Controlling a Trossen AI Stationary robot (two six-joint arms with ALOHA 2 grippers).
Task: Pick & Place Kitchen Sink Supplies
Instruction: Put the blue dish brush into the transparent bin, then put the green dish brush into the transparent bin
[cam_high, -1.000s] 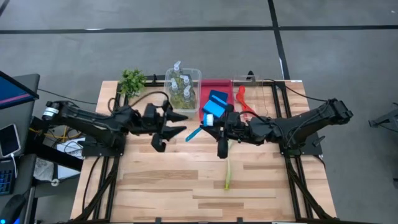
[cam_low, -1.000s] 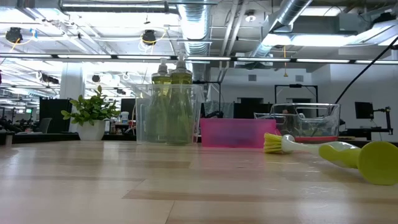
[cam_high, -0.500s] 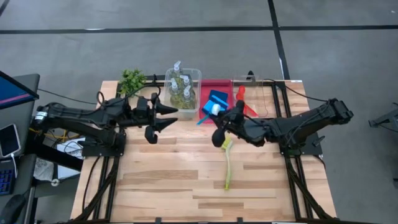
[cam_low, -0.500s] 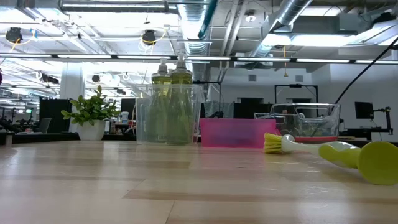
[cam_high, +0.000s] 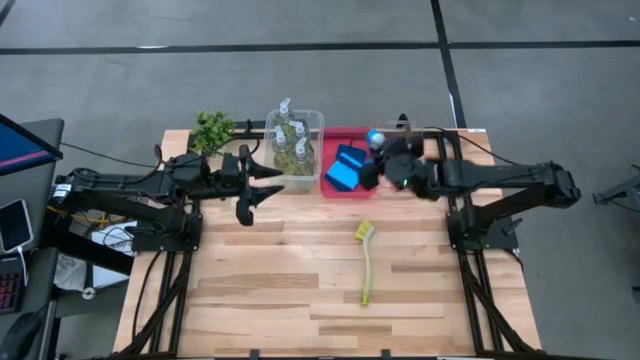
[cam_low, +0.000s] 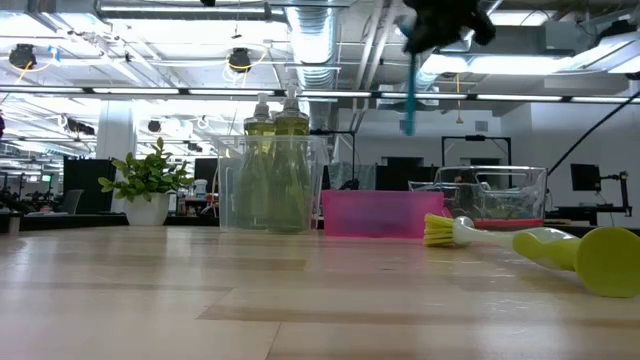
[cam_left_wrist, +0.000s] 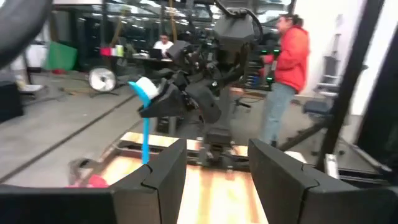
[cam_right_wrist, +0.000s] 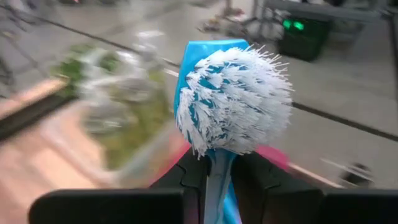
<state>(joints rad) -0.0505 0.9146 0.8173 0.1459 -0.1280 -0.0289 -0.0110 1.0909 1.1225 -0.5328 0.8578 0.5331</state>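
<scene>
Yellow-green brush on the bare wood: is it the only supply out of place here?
Yes. The yellow-green brush lies loose on the table, outside any container. The soap bottles stand in their clear tub, blue sponges lie in the red tray, and the right gripper holds the blue brush.

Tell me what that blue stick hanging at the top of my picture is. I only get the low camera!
Observer: It's a blue brush. The right wrist view shows its white bristle head, and the right gripper is shut on the handle.
Operator: Where over the table is it?
Observer: From above, the right gripper holds it at the far edge of the table, next to the red tray.
Operator: What's the other arm doing?
Observer: The left gripper is open and empty, beside the tub of soap bottles.
</scene>
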